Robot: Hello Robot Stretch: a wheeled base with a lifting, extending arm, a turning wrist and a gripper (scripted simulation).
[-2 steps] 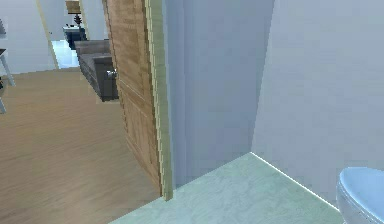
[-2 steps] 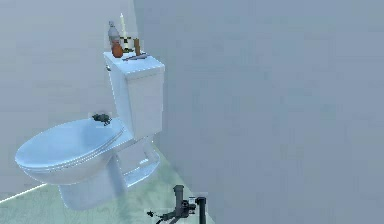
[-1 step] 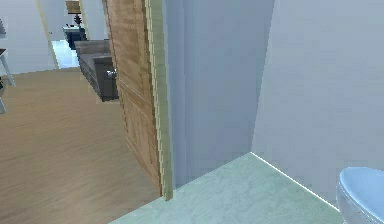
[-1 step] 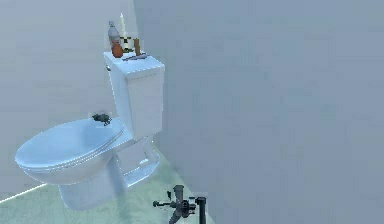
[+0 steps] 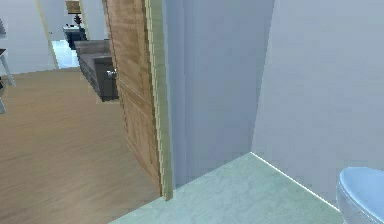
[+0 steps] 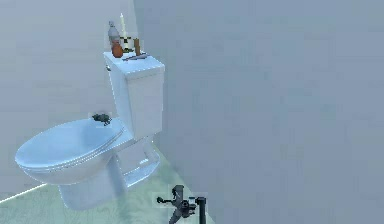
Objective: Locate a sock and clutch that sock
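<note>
White toilet (image 6: 75, 150) on pale green tiled floor (image 6: 260, 195) against plain grey walls (image 6: 270, 90), small items (image 6: 124, 42) on its tank; beyond the toilet, an open wooden door (image 5: 135, 90) gives onto a wood floor (image 5: 60, 150) and a dark grey sofa (image 5: 95, 62) in a brighter farther room.

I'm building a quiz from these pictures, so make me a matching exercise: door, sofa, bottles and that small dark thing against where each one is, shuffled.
Things:
1 wooden door
2 grey sofa
3 bottles
4 small dark thing

Places:
A on the toilet tank
B on the toilet seat
C in the far room
D standing open at the doorway

Pairs: 1-D, 2-C, 3-A, 4-B
</note>
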